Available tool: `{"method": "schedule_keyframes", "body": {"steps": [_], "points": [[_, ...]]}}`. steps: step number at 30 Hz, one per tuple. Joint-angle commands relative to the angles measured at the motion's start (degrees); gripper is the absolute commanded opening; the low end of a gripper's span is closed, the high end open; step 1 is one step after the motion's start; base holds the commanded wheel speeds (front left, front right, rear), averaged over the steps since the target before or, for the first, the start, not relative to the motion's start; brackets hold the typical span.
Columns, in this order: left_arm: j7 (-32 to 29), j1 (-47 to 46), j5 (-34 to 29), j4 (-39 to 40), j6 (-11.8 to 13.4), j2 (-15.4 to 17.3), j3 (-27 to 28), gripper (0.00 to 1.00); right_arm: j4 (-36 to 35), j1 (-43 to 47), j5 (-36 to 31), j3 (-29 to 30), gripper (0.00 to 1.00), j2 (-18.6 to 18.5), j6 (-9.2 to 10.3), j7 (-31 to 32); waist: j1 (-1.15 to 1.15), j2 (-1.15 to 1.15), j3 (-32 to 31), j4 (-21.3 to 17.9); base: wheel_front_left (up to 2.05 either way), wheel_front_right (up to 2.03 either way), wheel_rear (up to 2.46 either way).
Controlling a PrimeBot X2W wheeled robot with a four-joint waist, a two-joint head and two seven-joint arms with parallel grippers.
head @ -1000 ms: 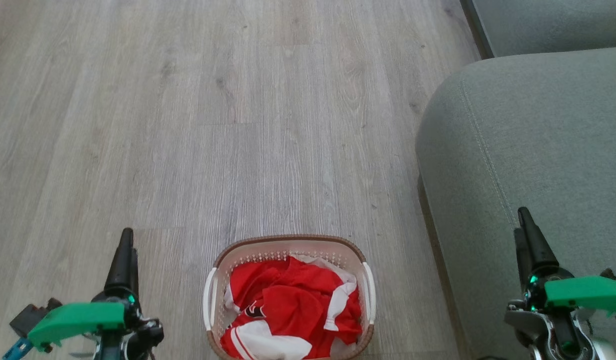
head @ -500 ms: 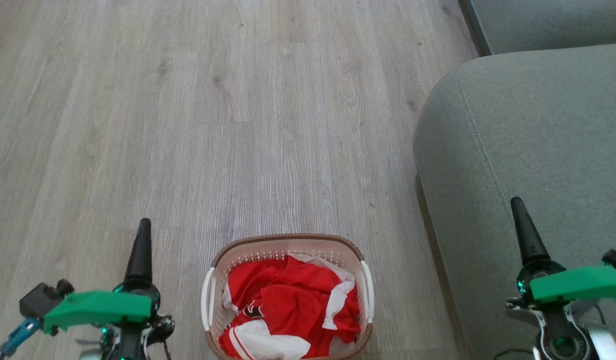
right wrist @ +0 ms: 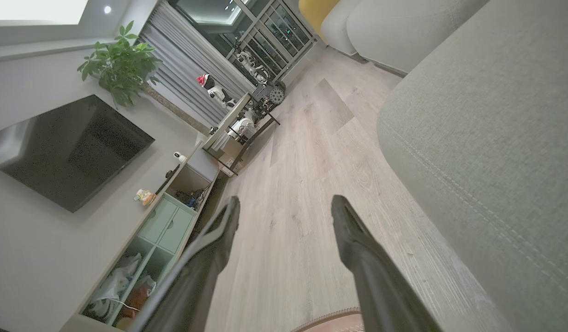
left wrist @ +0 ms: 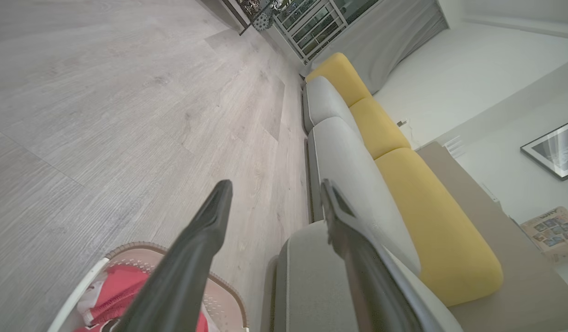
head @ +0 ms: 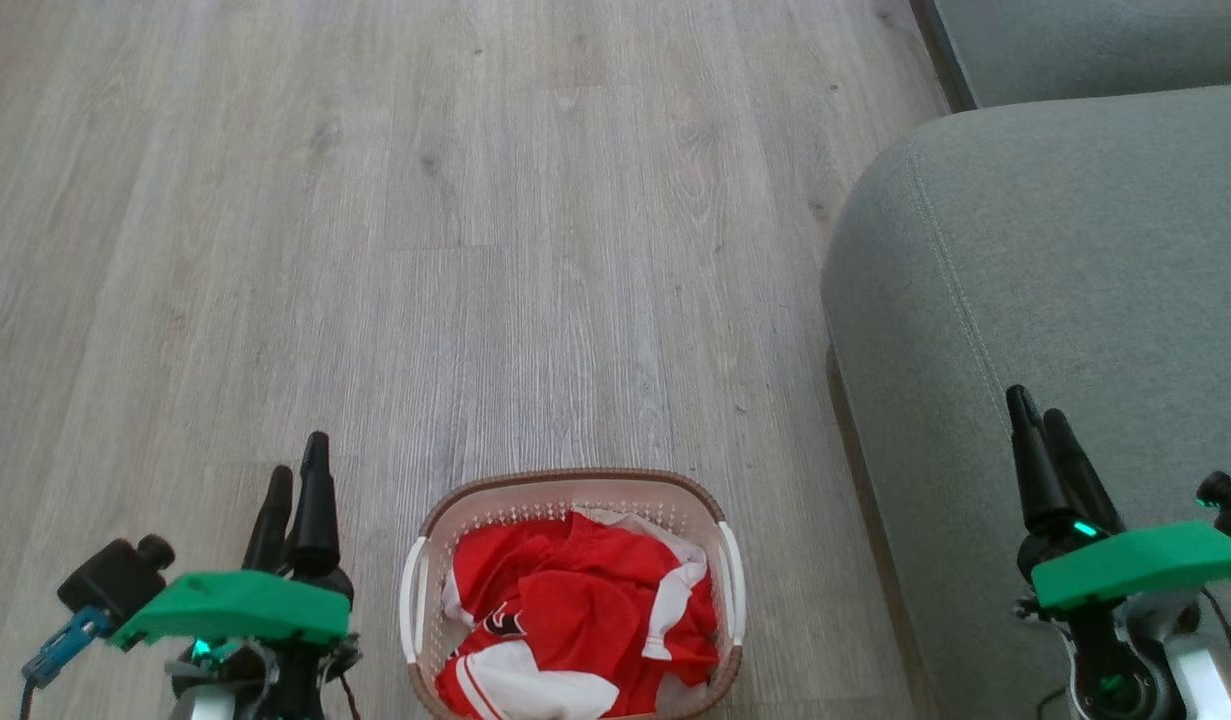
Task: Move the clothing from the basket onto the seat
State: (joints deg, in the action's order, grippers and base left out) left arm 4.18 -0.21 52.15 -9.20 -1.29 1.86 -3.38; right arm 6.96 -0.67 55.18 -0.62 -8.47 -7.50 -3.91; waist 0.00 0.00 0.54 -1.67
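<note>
Since half a second ago I am turning both wrists: each hand was showing one finger edge-on then, and now two fingers are showing on each. My left hand is also edging closer to the basket. The basket itself is sitting where it was on the floor.

The basket's near end is being cut off by the bottom edge of the head view, so I am not seeing the whole pile. Green covers are hiding the roots of my fingers. In the left wrist view one of my own fingers is lying across the basket and covering much of the clothing. The black mark on the cloth is too small for me to read. In the right wrist view a sliver of the basket's brown rim is peeking in at the bottom edge.

The clothing, red with white panels, is lying bunched inside the basket, untouched. My left hand is hovering just left of the basket, fingers apart and holding nothing. My right hand is hovering well to the right of the basket, showing against the seat, fingers likewise apart and empty. The seat is standing right of the basket, with a strip of floor between them.
</note>
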Motion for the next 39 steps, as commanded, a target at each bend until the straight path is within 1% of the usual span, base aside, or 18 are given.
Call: {"method": "schedule_keyframes", "body": {"steps": [1,2,10,17,39], "points": [[0.8,-3.0,-2.7,2.7,0.5,0.7,0.4,1.00,-2.7,-3.5,-2.5,-0.7,1.00,-1.6,0.01,-1.0,0.00,0.00,0.0,-0.1,0.00,0.00,0.00],[0.8,-3.0,-2.7,2.7,0.5,0.7,0.4,1.00,-2.7,-3.5,-2.5,-0.7,1.00,-1.6,0.01,-1.0,0.00,0.00,0.0,-0.1,0.00,0.00,0.00],[2.1,-3.1,-9.2,3.4,1.3,0.7,-0.5,1.00,-4.0,-3.9,-9.7,-1.9,1.00,-2.6,0.01,-2.3,0.00,0.00,0.1,-0.2,0.00,0.00,0.00],[3.3,-3.2,-14.0,4.3,2.0,0.8,-1.3,1.00,-5.0,-4.2,-14.5,-2.6,1.00,-3.4,0.01,-3.5,0.00,0.00,0.1,-0.2,0.00,0.00,0.00],[7.0,-3.4,-28.5,7.5,4.5,0.9,-3.5,1.00,-8.2,-4.6,-27.4,-5.0,1.00,-5.5,0.01,-7.2,0.00,0.00,0.1,-0.6,0.00,0.00,0.00]]}}
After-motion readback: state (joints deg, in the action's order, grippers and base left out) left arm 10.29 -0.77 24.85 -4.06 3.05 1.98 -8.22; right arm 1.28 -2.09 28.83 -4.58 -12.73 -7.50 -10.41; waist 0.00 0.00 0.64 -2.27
